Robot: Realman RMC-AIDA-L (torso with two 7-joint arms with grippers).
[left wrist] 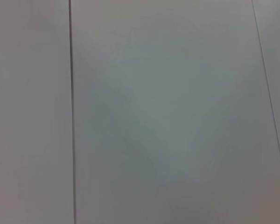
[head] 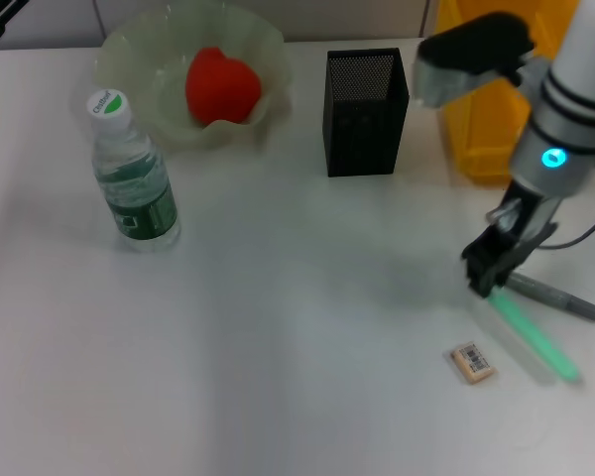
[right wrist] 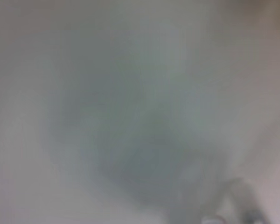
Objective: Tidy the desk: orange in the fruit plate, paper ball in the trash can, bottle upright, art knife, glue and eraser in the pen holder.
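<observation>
Two jobs done — orange (head: 221, 84) in fruit plate (head: 129, 50), bottle (head: 131, 174) upright.
Eraser (head: 473, 362) remains on counter (head: 278, 347); right gripper (head: 486, 281) low — jaws closed on green stick.

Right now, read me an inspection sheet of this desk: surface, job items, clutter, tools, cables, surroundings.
Surface: white desk, nothing spilled.
Orange: in the fruit plate.
Bottle: upright, near the plate.
Pen holder: upright at the back; contents cannot be told.
Trash can: back right, partly behind the right arm.
Eraser: lying loose on the desk, front right.
Green stick: held in the right tool; grey pen-like item: lying on the desk, near the right tool.
Paper ball: nothing seen.
Clutter: nothing seen.
Right tool: low, closed on the upper end of the green stick.
Left tool: not in view.
Cables: one dark cable by the right wrist.
Surroundings: pale wall panels behind.
</observation>
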